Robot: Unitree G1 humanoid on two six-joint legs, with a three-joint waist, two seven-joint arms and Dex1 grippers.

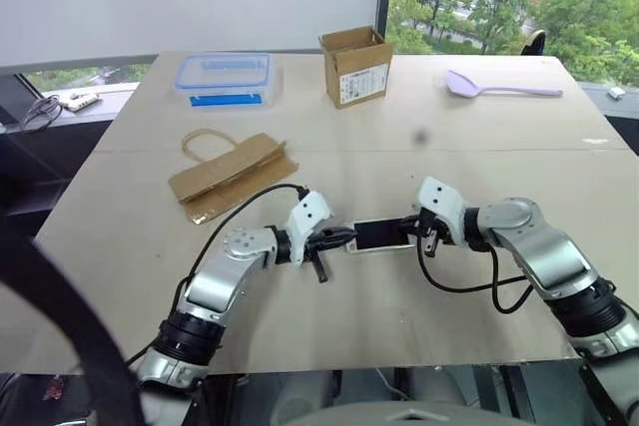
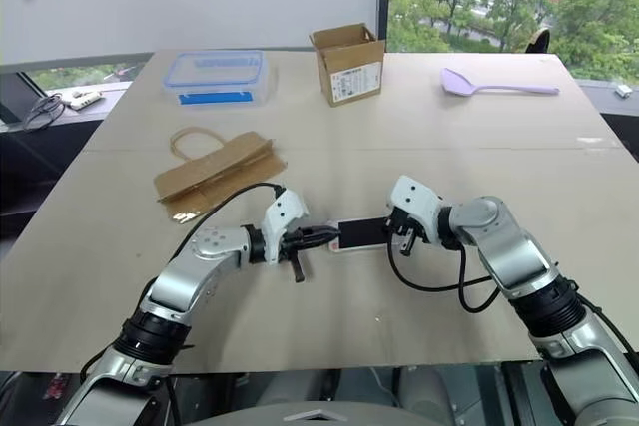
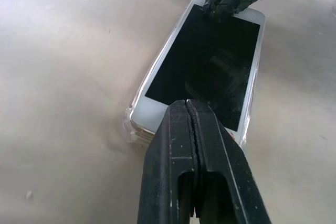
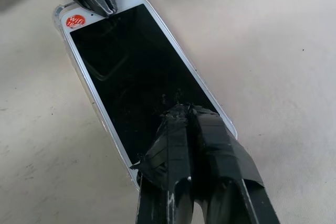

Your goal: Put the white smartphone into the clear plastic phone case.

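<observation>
The white smartphone lies flat, screen up, on the table between my two grippers. The clear plastic phone case shows as a glossy rim around the phone's edges and corners, and the phone sits in it. A red sticker marks one corner of the phone. My left gripper is shut, and its tip rests on the phone's left end. My right gripper is also shut, with its tip pressed on the screen at the right end. Neither gripper holds anything.
A flat brown paper bag lies behind my left arm. Further back are a clear blue-lidded box, an open cardboard box and a lilac spoon. The table's front edge runs under both arms.
</observation>
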